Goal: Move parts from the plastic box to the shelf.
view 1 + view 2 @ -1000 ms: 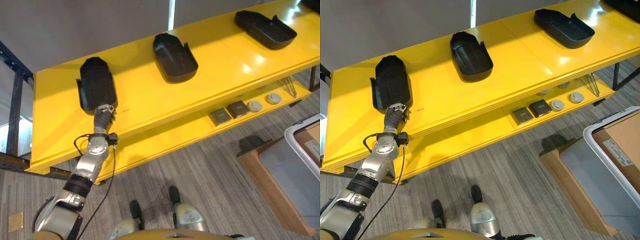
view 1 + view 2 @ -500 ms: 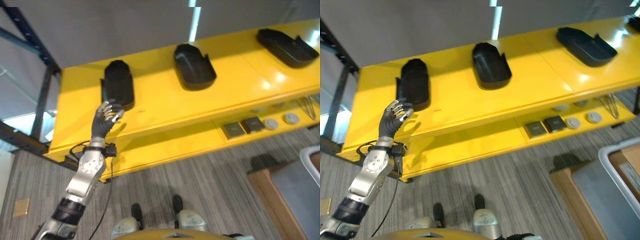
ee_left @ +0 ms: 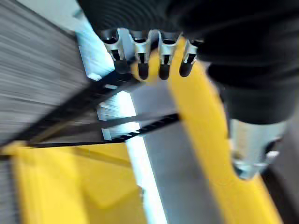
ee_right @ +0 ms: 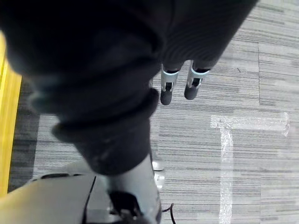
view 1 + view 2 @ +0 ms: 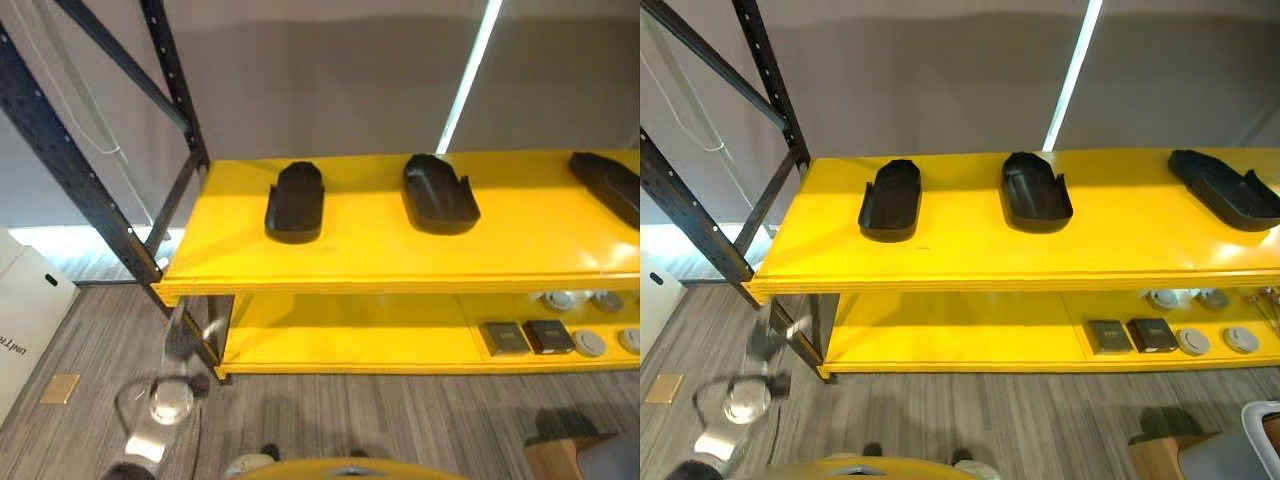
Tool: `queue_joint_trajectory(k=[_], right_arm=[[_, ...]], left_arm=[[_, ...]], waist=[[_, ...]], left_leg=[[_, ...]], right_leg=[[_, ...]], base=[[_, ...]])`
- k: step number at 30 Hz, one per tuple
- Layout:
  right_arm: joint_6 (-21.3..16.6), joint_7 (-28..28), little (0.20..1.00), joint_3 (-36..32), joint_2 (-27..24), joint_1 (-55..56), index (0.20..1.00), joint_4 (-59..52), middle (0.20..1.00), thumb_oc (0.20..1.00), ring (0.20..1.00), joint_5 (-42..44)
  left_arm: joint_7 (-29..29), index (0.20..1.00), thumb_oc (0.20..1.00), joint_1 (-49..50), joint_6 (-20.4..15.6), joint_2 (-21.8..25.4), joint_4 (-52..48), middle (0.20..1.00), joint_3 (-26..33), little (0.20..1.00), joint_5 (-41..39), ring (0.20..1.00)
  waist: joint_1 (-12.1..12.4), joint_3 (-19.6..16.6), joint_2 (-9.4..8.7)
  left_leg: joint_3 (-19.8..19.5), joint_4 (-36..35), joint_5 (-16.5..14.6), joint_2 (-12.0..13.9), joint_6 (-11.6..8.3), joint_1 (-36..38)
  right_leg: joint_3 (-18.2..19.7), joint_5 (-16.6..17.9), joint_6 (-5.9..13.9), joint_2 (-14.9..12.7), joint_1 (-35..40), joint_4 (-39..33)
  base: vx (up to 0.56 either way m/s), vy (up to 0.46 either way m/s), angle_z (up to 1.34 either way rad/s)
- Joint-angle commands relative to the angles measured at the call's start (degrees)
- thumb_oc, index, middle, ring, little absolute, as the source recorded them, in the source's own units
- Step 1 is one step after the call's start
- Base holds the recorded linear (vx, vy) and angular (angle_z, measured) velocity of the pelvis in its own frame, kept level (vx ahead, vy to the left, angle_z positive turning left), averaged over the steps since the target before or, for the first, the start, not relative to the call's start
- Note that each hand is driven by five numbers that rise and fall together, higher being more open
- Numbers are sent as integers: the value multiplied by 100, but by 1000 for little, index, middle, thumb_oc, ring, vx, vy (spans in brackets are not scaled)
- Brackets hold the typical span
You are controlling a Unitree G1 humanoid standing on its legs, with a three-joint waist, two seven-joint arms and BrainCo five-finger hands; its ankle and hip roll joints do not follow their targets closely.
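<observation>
So far three black parts sit along the yellow shelf, from 10 to 2 o'clock. Left hand and right hand hang empty, fingers relaxed straight. Plastic box waits at 5 o'clock; more trips likely.

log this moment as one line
left robot hand: open, empty | right robot hand: open, over floor | shelf: three black parts on top

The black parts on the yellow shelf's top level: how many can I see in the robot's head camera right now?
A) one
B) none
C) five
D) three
D: three black parts sit spaced along the top of the yellow shelf, a left one, a middle one and a right one by the view's edge.
</observation>
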Motion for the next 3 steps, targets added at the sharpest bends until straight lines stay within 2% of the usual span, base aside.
queue_joint_trajectory(k=[1, 2, 3], right_arm=[[-65, -3, 1000, 21, 221, -648, 1000, 226, 1000, 1000, 1000, 348], [-65, -3, 1000, 21, 220, -648, 1000, 227, 1000, 1000, 1000, 348], [-57, -38, 1000, 5, 226, -657, 1000, 259, 1000, 1000, 1000, 397]], left_arm=[[70, 1000, 1000, -182, -506, -94, 306, 1000, 5, 1000, 1, 1000], [70, 1000, 1000, -184, -508, -96, 310, 1000, 4, 1000, 1, 1000], [-276, 1000, 1000, -83, -483, -319, 1041, 1000, 145, 1000, -268, 1000]], waist=[[25, 235, -277], [25, 235, -276], [32, 233, -281]], left_leg=[[51, 72, -329, -284, 94, 95], [51, 72, -329, -284, 94, 94], [70, 74, -345, -281, 100, 129]], right_leg=[[131, -399, 92, -42, 227, 17], [131, -399, 92, -42, 227, 17], [131, -403, 103, -42, 246, 21]], base=[[-37, 21, 2], [-15, 35, -3], [-10, 43, -4]])
